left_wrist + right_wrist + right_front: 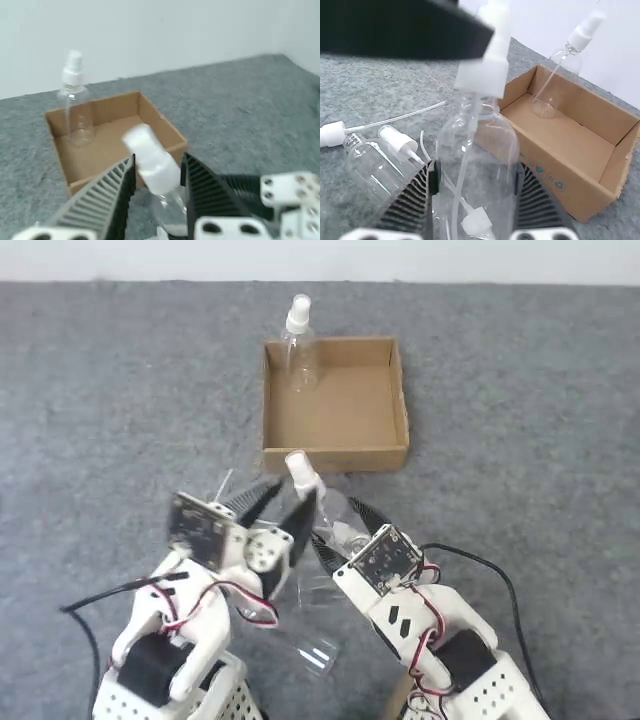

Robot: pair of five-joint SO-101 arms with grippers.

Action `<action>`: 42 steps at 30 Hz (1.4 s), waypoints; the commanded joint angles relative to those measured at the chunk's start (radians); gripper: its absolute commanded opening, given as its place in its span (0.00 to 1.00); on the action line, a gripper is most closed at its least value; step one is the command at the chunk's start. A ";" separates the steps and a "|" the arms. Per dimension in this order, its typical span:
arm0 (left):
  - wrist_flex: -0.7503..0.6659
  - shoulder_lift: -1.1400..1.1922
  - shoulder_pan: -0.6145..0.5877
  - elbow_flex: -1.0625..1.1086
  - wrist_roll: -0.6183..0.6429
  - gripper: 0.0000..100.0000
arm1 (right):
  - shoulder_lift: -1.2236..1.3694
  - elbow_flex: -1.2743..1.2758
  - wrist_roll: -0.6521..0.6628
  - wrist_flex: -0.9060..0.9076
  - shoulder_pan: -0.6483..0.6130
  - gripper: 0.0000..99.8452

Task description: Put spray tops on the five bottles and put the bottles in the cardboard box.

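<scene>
1. the left gripper (158, 162) is part open and empty, next to the white spray top (149, 159) on a clear bottle (479, 145).
2. the right gripper (476, 175) clamps that bottle's body between its jaws, just in front of the cardboard box.
3. the right wrist view reveals a loose bottle (372, 167) and loose spray tops (395, 141) lying beside it.
4. the cardboard box (335, 455) sits toward the far edge; a capped bottle (298, 345) stands in its far left corner.

1 overhead view, 2 close forward wrist views (common ground: cardboard box (335, 457))
</scene>
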 commanded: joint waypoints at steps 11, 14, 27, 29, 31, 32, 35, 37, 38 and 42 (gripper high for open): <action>0.011 -0.015 -0.074 -0.117 -0.012 0.13 | -0.016 0.025 0.012 0.007 0.010 0.02; -0.028 -0.015 -0.137 -0.116 0.046 0.13 | -0.016 0.025 0.015 0.007 0.010 0.02; -0.354 -0.015 -0.321 0.070 0.135 0.13 | -0.016 0.025 0.018 0.024 -0.036 0.02; -0.399 -0.014 -0.321 0.102 0.135 0.13 | -0.016 0.025 0.018 0.033 -0.054 0.02; -0.414 -0.014 -0.319 0.117 0.133 0.13 | -0.016 0.025 0.018 0.033 -0.056 0.02; -0.411 -0.014 -0.319 0.120 0.130 0.13 | -0.016 0.025 0.018 0.033 -0.056 0.02; -0.402 -0.009 -0.296 0.125 0.074 0.13 | -0.016 0.025 0.018 0.031 -0.056 0.02; -0.373 -0.014 -0.252 0.133 0.021 0.13 | -0.016 0.023 0.018 0.031 -0.056 0.02; -0.356 -0.014 -0.221 0.133 -0.006 0.13 | -0.016 0.023 0.018 0.033 -0.056 0.02; -0.293 -0.014 -0.124 0.133 -0.086 0.13 | -0.016 0.023 0.018 0.033 -0.053 0.02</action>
